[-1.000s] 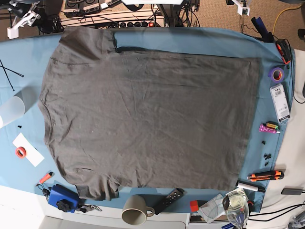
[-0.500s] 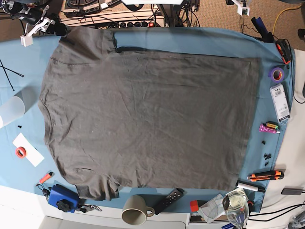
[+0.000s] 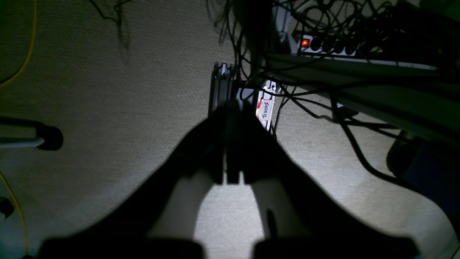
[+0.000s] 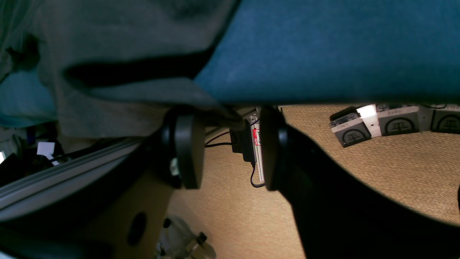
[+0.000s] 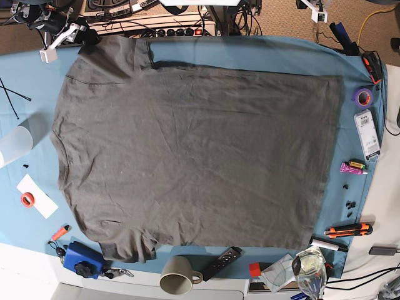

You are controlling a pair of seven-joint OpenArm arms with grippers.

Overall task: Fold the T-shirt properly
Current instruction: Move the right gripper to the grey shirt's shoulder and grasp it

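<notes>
Covering most of the blue tabletop cloth [image 5: 262,53], the T-shirt [image 5: 194,156] lies flat and spread in the base view, dark charcoal grey, wrinkled, hem toward that view's right, sleeves toward its left. One sleeve sits at the top left corner of the cloth, the other near the bottom left by a blue box [image 5: 81,259].

Right gripper [image 4: 226,145] sits at the tabletop's far edge by the top-left sleeve; in its wrist view the jaws stand about half open with a fold of grey shirt fabric hanging over the edge just above the left finger; whether a finger touches the cloth, cannot tell. Nothing is clamped between the jaws. In the base view the same arm shows as a white and black part [image 5: 56,34] just beside the sleeve corner.

Left gripper [image 3: 230,144] is off the tabletop, aimed at carpet floor and cables; fingers pressed together, nothing between them.

Smaller items round the shirt: beige mug [image 5: 178,278] at the bottom edge, black remote [image 5: 220,262] beside it, clear cup [image 5: 14,145] at left, white label device [image 5: 367,134] at right, orange-black cutter [image 5: 349,230], purple tape roll [image 5: 363,95], orange tape ring [image 5: 27,199] on white paper.
</notes>
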